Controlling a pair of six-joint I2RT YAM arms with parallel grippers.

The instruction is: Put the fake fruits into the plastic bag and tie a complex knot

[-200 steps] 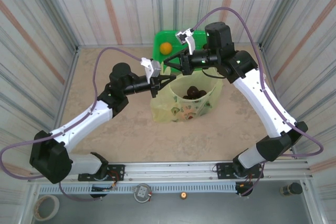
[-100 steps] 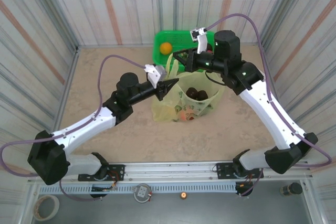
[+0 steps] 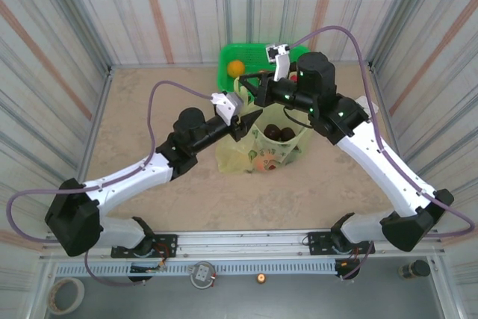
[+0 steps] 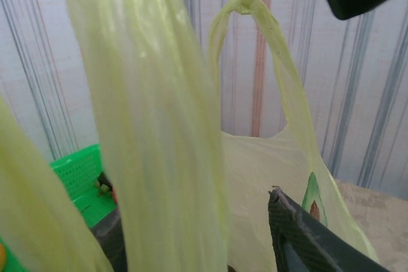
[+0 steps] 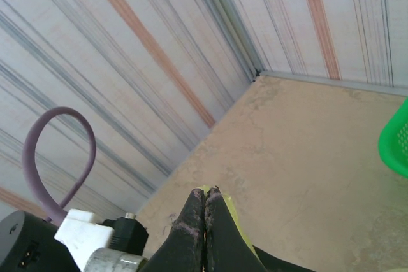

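Near edge: both arm bases bolted to the rail, arms reaching inward over the beige table (image 3: 149, 110).

Left gripper (image 3: 240, 120) sits at the near-left lip of the thin translucent yellow-green plastic bag (image 3: 246, 156), which stands about mid-table. From the left wrist, one dark finger (image 4: 306, 240) shows at lower right. A broad band of bag film (image 4: 153, 125) hangs between the jaws, which stand apart. There is a clear gap between that finger and the film, so nothing is pinched. Behind the band rises a narrow handle loop (image 4: 248, 4). An avocado print (image 4: 311, 195) is visible on the bag wall.

Inside the bag are fake fruits: dark brown ones (image 3: 280, 134) toward the far side and a pinkish-orange one (image 3: 261, 162) nearer. The count is unclear through the film.

Right gripper (image 3: 250, 82) is above the bag's far-left corner. From the right wrist, its jaws (image 5: 204, 195) are pressed together, with a sliver of yellow-green bag film (image 5: 223, 207) caught at the tips. A purple cable (image 5: 57, 151) arcs at the left of that view.

Beyond the bag, a rigid bright green basket (image 3: 224, 57) stands against the back wall. A round orange fruit (image 3: 236, 68) lies in its left part. A basket edge also shows from the left wrist (image 4: 76, 170) and the right wrist (image 5: 396, 135).

Striped corrugated walls (image 3: 149, 13) enclose the far and side edges.
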